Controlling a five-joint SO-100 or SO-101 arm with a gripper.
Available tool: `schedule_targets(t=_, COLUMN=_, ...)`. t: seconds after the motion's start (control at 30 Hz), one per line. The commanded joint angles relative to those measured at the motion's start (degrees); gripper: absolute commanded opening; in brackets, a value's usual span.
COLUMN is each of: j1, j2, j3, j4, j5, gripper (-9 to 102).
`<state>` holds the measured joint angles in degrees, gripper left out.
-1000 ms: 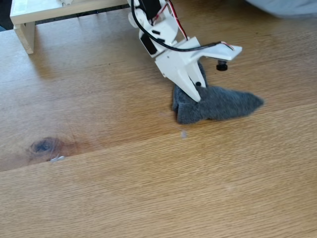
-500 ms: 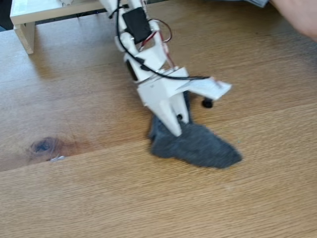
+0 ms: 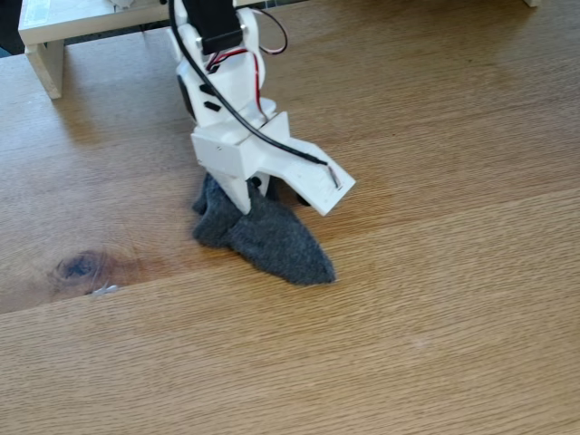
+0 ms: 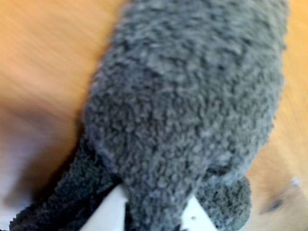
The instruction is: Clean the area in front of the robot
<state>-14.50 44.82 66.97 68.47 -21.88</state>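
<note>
Jaws of white plastic two-finger gripper (image 3: 243, 201) pinch a fuzzy dark-grey cloth (image 3: 272, 237), pressed flat w/ its tail trailing, prob. so it wipes. Light-brown oak tabletop (image 3: 435, 299) lies beneath; dark knot (image 3: 80, 266) & pale smudge (image 3: 105, 291) sit near, to cloth's left in fixed view.

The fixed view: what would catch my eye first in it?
A white robot arm reaches down from the top, its hand pinching a fuzzy dark-grey cloth that lies spread on the wooden table. At the left edge, a dark knot marks the wood.
</note>
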Motion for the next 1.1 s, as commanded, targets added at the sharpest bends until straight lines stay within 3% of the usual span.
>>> schedule_targets(t=0.0, j1=-11.6, j2=8.5, j3=-1.0, j4=2.3, j5=5.0, gripper=0)
schedule_targets(t=0.23, j1=-17.1, j2=3.0, j3=-1.0, j4=-6.6, j5=9.7, gripper=0)
schedule_targets(t=0.57, j1=4.7, j2=-9.8, j3=-1.0, j4=-22.1, j5=-6.1, gripper=0)
schedule_targets(t=0.77, j1=17.1, j2=-6.8, j3=-1.0, j4=-17.4, j5=-10.9, gripper=0)
schedule_targets(t=0.93, j1=19.2, j2=5.2, j3=-1.7, j4=-7.7, j5=-3.7, gripper=0)
schedule_targets(t=1.07, j1=21.2, j2=15.6, j3=-1.8, j4=-10.0, j5=-1.1, gripper=0)
